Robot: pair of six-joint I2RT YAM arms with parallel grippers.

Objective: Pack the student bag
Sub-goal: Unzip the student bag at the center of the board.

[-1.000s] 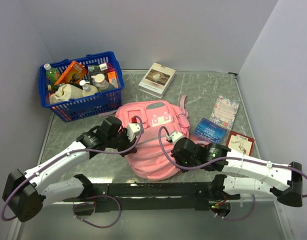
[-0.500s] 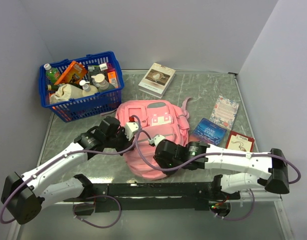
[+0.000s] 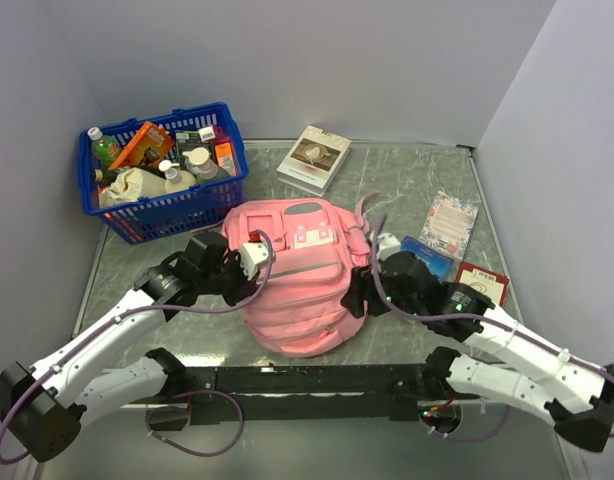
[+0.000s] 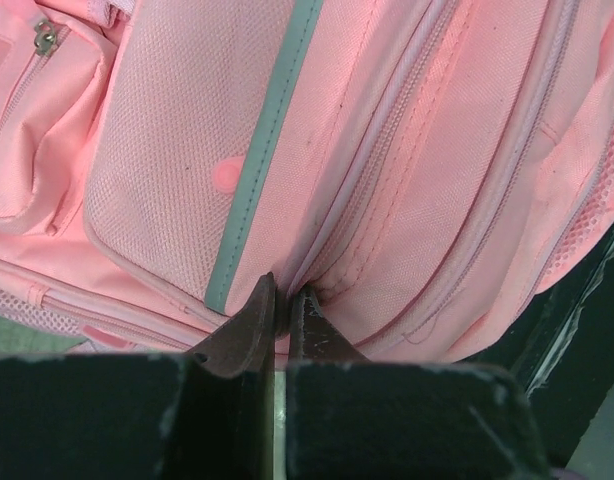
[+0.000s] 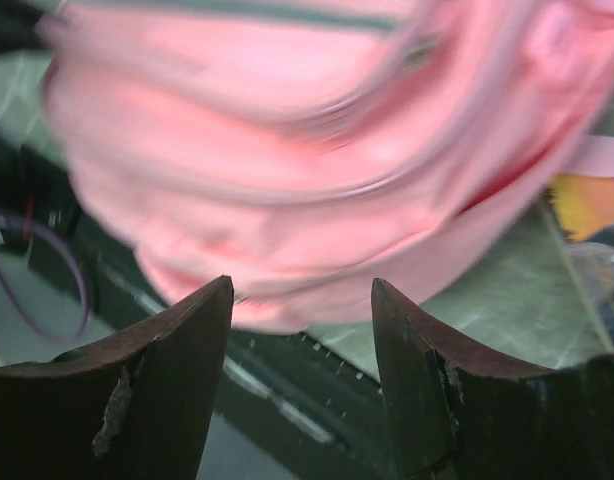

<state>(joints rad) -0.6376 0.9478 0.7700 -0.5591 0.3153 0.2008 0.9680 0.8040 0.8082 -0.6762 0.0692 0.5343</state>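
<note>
The pink student bag (image 3: 299, 290) lies front-up in the middle of the table, its grey stripe running across it. My left gripper (image 3: 249, 262) is at the bag's left side. In the left wrist view this gripper (image 4: 287, 290) is shut on a fold of the student bag (image 4: 407, 150) beside a zipper seam. My right gripper (image 3: 355, 292) stands at the bag's right edge. In the blurred right wrist view the gripper (image 5: 302, 285) is open with nothing between its fingers, and the student bag (image 5: 287, 200) lies just beyond them.
A blue basket (image 3: 177, 212) full of bottles and packets stands at the back left. A white book (image 3: 314, 158) lies behind the bag. A patterned booklet (image 3: 449, 223), a blue book (image 3: 429, 256) and a red book (image 3: 484, 283) lie to the right. A black rail (image 3: 307, 380) runs along the near edge.
The right gripper has opened, let go of the bag and risen from the bag's near right part to its right edge. The bag has settled flatter. The left gripper stays shut on it.
</note>
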